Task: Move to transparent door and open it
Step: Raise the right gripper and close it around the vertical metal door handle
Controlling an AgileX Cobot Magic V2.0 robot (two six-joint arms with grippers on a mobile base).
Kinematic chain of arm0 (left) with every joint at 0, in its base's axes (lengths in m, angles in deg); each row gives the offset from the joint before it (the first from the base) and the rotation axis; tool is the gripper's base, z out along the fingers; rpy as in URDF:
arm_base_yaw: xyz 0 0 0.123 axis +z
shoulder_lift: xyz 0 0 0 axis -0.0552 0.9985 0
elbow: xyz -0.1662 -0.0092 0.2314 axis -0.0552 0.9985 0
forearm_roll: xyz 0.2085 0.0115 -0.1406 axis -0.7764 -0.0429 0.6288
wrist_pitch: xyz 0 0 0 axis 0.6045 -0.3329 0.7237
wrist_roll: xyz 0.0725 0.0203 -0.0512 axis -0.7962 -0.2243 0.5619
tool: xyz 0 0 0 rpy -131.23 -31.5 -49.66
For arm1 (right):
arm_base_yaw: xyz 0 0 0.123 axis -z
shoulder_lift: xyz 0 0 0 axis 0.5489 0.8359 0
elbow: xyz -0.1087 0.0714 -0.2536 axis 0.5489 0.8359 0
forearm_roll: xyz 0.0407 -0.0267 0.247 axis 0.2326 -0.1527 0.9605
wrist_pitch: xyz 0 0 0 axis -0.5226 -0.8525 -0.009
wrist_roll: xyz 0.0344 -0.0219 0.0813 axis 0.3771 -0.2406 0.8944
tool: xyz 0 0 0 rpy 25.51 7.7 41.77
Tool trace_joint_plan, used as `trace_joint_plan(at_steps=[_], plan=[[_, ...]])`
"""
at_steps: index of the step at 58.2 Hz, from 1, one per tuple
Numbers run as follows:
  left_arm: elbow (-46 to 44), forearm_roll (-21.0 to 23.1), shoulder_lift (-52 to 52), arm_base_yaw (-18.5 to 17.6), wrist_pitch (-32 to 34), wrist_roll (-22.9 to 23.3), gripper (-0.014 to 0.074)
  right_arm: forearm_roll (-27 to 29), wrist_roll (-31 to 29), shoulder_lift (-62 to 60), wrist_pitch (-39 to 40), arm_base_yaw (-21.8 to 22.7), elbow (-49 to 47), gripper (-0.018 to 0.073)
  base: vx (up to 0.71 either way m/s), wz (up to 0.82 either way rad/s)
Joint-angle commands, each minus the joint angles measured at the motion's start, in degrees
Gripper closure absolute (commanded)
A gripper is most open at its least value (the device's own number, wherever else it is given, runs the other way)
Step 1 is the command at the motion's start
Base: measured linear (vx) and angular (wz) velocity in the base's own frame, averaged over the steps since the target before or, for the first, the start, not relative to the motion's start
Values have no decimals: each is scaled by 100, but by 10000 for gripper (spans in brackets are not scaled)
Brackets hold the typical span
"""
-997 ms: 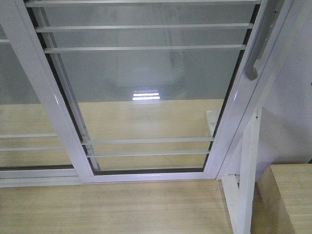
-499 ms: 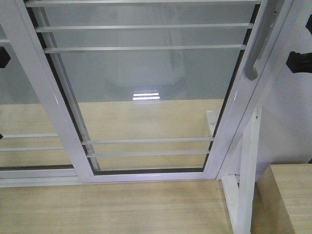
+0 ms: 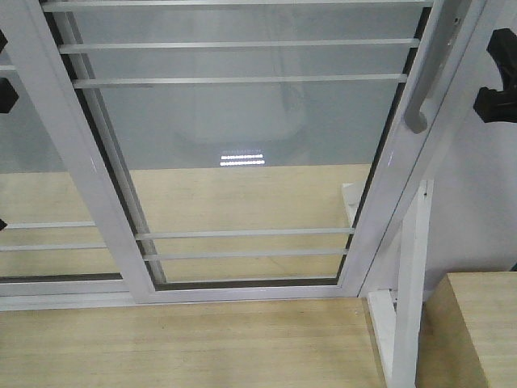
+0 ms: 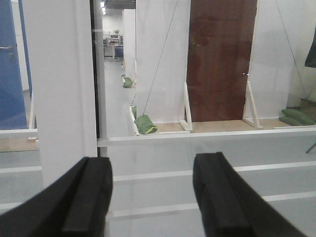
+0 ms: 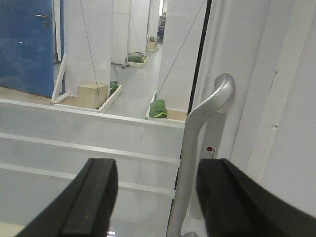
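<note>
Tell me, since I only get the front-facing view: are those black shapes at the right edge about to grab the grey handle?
Observer: That is the right gripper. Its wrist camera shows the handle lined up in the gap between its two fingers.
Operator: Are they squeezing it yet?
Observer: No. In that view the fingers are spread far wider than the handle, and neither visibly presses on it.
Operator: And the black shape at the left edge?
Observer: That is the left gripper, also open. Its camera shows only a barred glass panel ahead, with nothing between its fingers.
</note>
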Motion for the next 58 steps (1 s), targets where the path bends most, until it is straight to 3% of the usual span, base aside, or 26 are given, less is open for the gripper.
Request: trace_joint_plan(at_steps=[1, 19, 31, 41, 58], plan=[[-196, 15, -43, 8, 438, 17, 81, -6, -19, -68, 382, -1, -215, 45, 0, 0], [-196, 15, -43, 8, 433, 17, 83, 228, -19, 691, 1126, -1, -215, 48, 0, 0], [-196, 15, -43, 8, 433, 17, 83, 1062, -19, 1779, 2820, -1, -215, 48, 0, 0], [-196, 15, -43, 8, 433, 17, 83, 1311, -19, 2712, 3711, -1, -242, 48, 0, 0], [-196, 15, -43, 8, 438, 17, 83, 1305, -127, 4059, 3944, -1, -1117, 48, 0, 0]])
